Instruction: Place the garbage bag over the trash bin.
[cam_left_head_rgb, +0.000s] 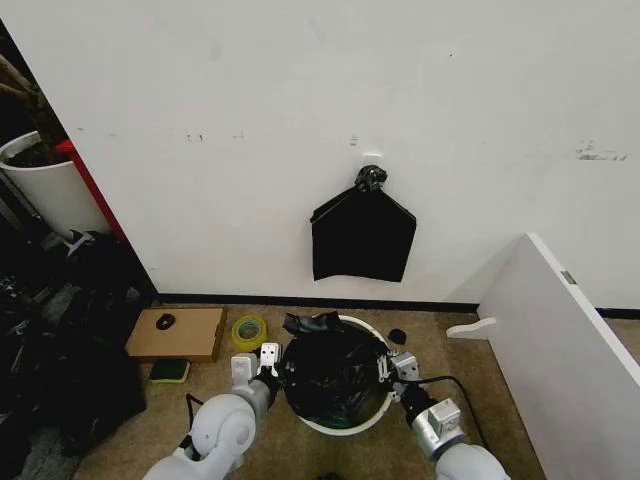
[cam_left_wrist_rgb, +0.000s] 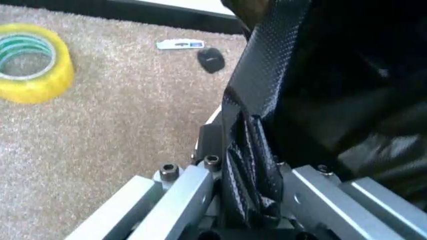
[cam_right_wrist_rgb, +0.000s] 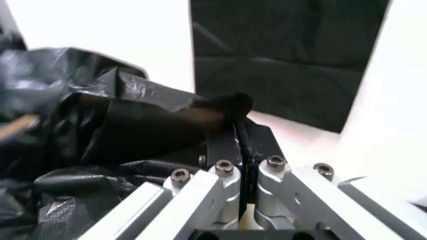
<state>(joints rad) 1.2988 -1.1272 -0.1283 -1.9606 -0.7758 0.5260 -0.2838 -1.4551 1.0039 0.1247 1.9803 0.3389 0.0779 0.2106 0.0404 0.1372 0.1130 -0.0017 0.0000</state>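
I see the garbage bag (cam_left_head_rgb: 333, 368) held over the trash bin (cam_left_head_rgb: 345, 422). My left gripper (cam_left_head_rgb: 262, 362) and right gripper (cam_left_head_rgb: 394, 366) flank the bin's rim, each pinching bag film.

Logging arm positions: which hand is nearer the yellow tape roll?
Left. The left hand grips the garbage bag just beside the tape roll; the right hand sits across the trash bin.
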